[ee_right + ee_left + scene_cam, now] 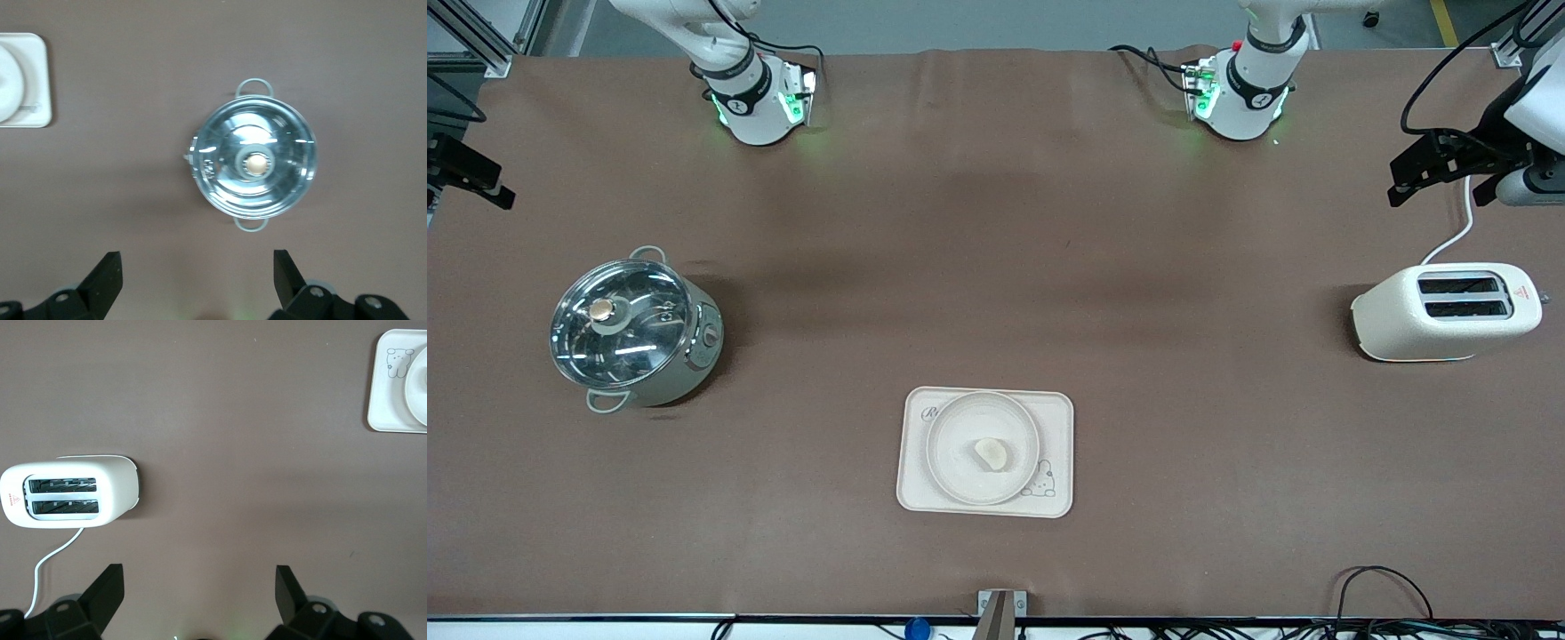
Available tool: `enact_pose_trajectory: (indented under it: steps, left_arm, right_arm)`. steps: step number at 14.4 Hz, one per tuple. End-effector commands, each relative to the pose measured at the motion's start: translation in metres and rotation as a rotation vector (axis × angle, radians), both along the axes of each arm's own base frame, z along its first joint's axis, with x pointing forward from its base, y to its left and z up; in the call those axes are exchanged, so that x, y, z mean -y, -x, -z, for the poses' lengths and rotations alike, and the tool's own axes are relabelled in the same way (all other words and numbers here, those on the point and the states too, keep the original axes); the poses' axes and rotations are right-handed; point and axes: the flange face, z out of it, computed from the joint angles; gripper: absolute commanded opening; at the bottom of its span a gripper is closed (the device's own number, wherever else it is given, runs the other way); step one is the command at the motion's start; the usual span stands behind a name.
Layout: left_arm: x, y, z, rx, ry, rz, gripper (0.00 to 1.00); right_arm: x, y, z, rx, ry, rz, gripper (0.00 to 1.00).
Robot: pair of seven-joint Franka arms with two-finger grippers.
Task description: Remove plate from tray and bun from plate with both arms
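The round cream plate (pixel 951 444) lies on the rectangular cream tray (pixel 1058 418) near the front camera's edge of the table, midway between the arms' ends. The small pale bun (pixel 992 454) rests in the middle of the plate. My left gripper (pixel 198 587) is open and empty, high over bare table next to the toaster (pixel 67 495); the tray's corner (pixel 390 393) and the plate's rim (pixel 421 387) show at that view's edge. My right gripper (pixel 197 270) is open and empty, high over the table beside the pot (pixel 253 163).
A lidded steel pot (pixel 633 333) stands toward the right arm's end. A white two-slot toaster (pixel 1445 311) with a white cord stands toward the left arm's end. Brown cloth covers the table. Cables lie along the edge nearest the front camera.
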Motion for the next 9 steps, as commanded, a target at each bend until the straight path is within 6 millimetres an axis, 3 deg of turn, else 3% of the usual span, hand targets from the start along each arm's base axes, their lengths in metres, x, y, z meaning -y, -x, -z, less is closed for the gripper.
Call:
enact_pose_trajectory:
  steps: [1, 3, 6, 9]
  left_arm:
    - [0.0, -0.002, -0.004, 0.004, 0.003, 0.019, 1.0]
    - [0.001, -0.002, -0.002, 0.0, 0.004, 0.021, 1.0]
    - [0.0, -0.002, -0.001, -0.003, 0.004, 0.019, 1.0]
    - [-0.001, -0.004, 0.002, -0.009, 0.009, 0.018, 1.0]
  right_arm:
    - [-0.038, -0.034, 0.039, -0.02, -0.073, 0.051, 1.0]
    - [-0.091, -0.076, 0.091, -0.02, -0.073, 0.072, 1.0]
    - [-0.161, -0.134, 0.2, -0.004, -0.143, 0.126, 1.0]
    - [-0.246, -0.162, 0.296, 0.05, -0.17, 0.178, 1.0]
